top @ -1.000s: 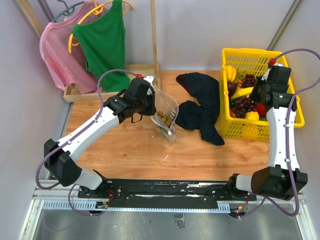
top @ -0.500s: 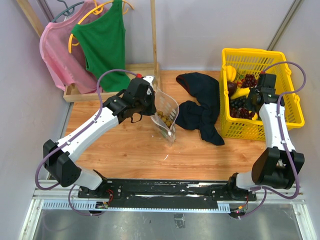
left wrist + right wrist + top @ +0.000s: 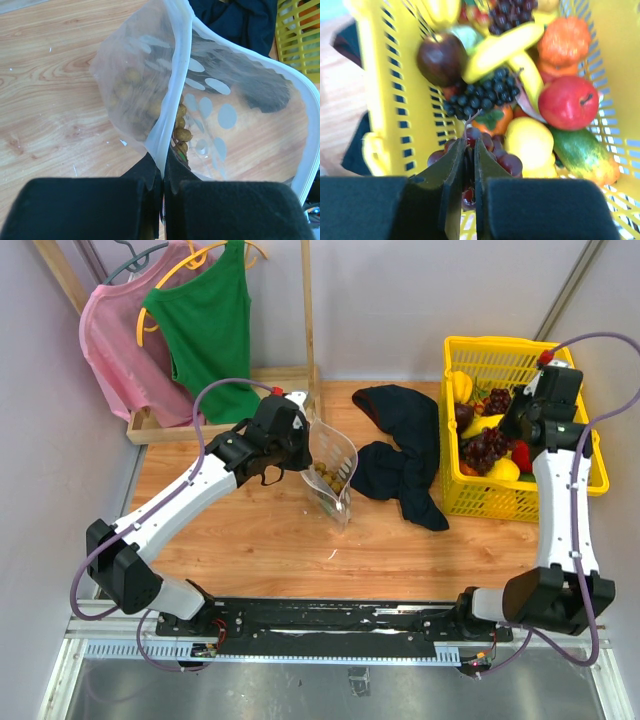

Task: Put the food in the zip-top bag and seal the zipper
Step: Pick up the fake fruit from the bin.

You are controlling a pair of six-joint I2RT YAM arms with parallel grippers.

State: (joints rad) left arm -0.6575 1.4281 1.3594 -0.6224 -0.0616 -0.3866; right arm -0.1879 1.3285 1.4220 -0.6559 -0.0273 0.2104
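Left end effector (image 3: 162,172) pinches the bag (image 3: 225,115) by its rim; right end effector (image 3: 470,150) grips grapes (image 3: 511,164), basket (image 3: 390,100) below it.

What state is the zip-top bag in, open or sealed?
Open: the zip-top bag gapes at the mouth, longans inside, left gripper pinching one rim.

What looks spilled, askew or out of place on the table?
Nothing looks spilled. Only the crumpled dark navy cloth stands out: it lies between the clear plastic zip-top bag and the yellow plastic lattice basket, under the likely carry path.
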